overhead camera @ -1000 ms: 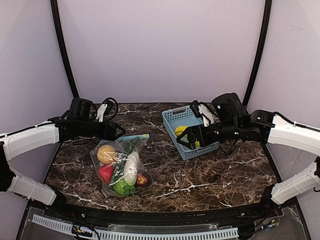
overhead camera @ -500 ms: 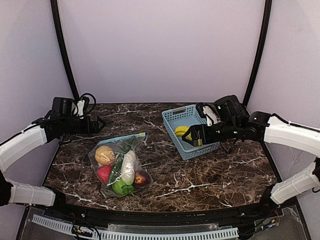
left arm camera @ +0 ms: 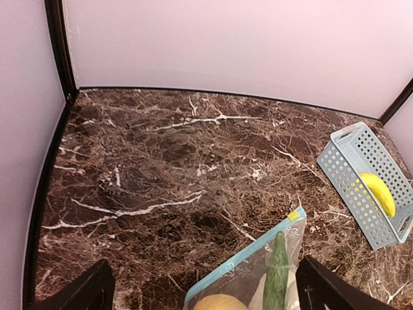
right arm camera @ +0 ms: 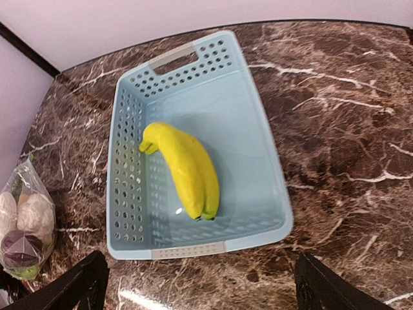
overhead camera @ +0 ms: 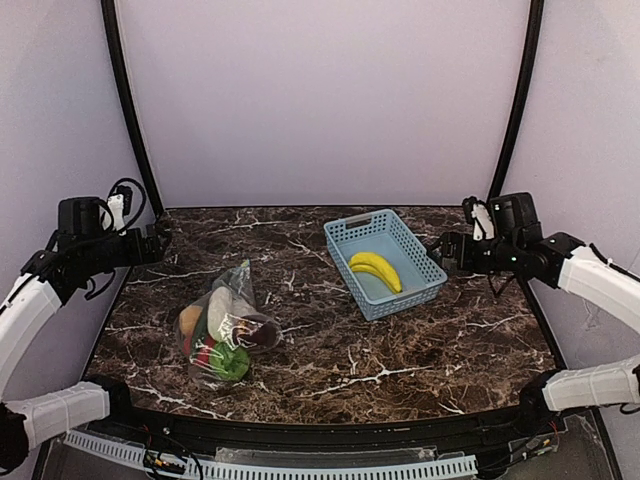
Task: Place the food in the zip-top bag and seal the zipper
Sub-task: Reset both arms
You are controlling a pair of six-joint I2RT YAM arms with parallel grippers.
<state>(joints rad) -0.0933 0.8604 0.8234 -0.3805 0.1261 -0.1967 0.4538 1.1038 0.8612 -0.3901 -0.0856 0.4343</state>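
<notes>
Clear crinkly zip-top bag [overhead camera: 222, 325] lies near-left on the dark marble desk [overhead camera: 420, 350], part-filled, teal zipper strip [left arm camera: 244, 274] facing far. Yellow banana [overhead camera: 376, 270] sits unbagged in the light blue lattice basket [overhead camera: 345, 228], far right. Left jaws and right jaws stand wide, empty, well apart from both, drawing back outward

LEFT: white-and-black left arm [overhead camera: 30, 300] held above the left edge of the dark marble tabletop [overhead camera: 400, 350], elbow low, wrist level | black 2-finger left gripper [overhead camera: 160, 240] points inward, jaws spread wide, empty | RIGHT: white-and-black right arm [overhead camera: 600, 280] held above the right edge | black 2-finger right gripper [overhead camera: 445, 250] points inward, jaws spread wide, empty
</notes>
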